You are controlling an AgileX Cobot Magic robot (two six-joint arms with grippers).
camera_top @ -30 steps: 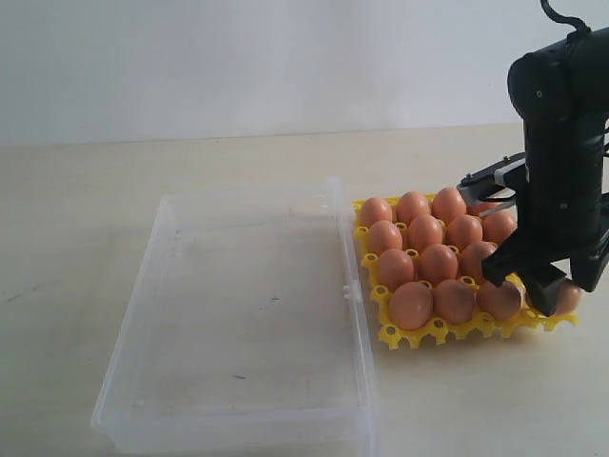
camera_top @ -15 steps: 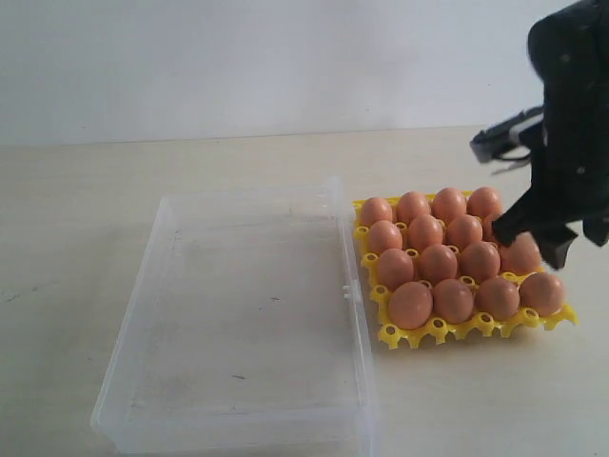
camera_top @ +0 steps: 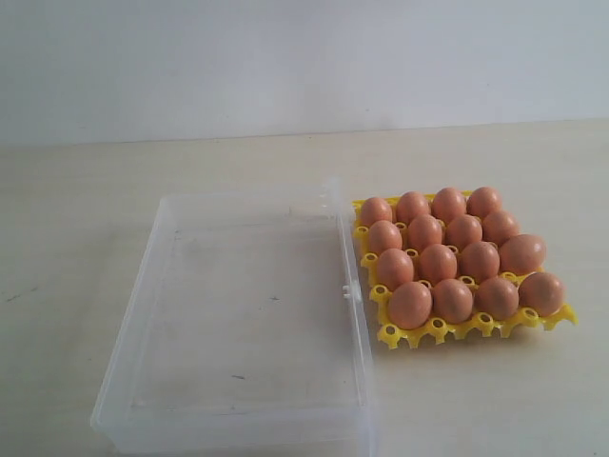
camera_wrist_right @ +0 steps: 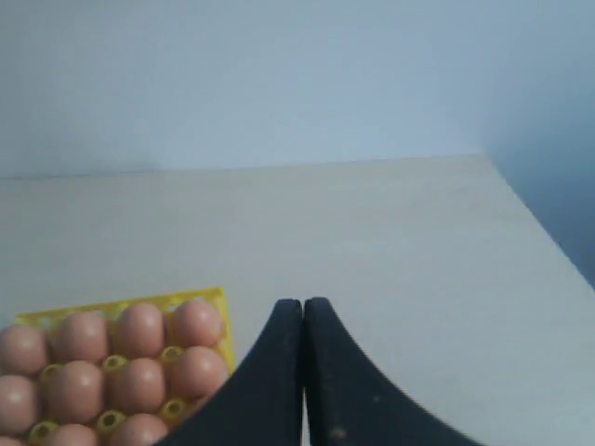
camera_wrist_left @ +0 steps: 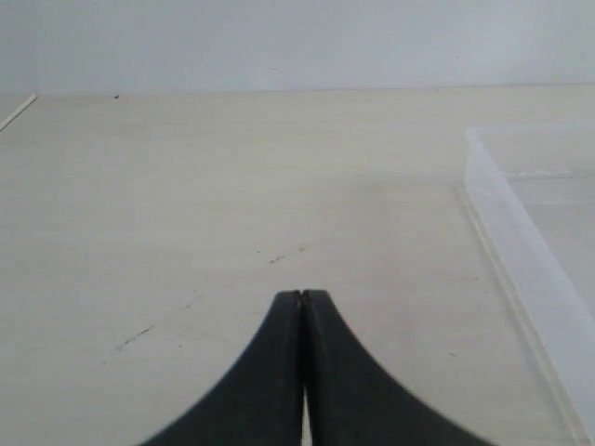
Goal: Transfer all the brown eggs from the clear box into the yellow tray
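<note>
Several brown eggs (camera_top: pixel 441 263) fill the yellow tray (camera_top: pixel 471 327) on the right of the exterior view. The clear box (camera_top: pixel 249 314) lies to its left and holds no eggs. Neither arm shows in the exterior view. In the left wrist view my left gripper (camera_wrist_left: pixel 302 295) is shut with nothing in it, over bare table, and the clear box's wall (camera_wrist_left: pixel 521 269) runs along one side. In the right wrist view my right gripper (camera_wrist_right: pixel 303 304) is shut and empty, off beside the tray (camera_wrist_right: pixel 121 305) and its eggs (camera_wrist_right: pixel 139 367).
The pale wooden table (camera_top: pixel 86 209) runs back to a plain white wall (camera_top: pixel 285 57). In the right wrist view the table's edge (camera_wrist_right: pixel 539 232) falls away beyond the gripper.
The right arm has lifted away from the tray's right side and left the exterior view. Its gripper has gone from open to shut. One more egg now sits at the tray's right.
</note>
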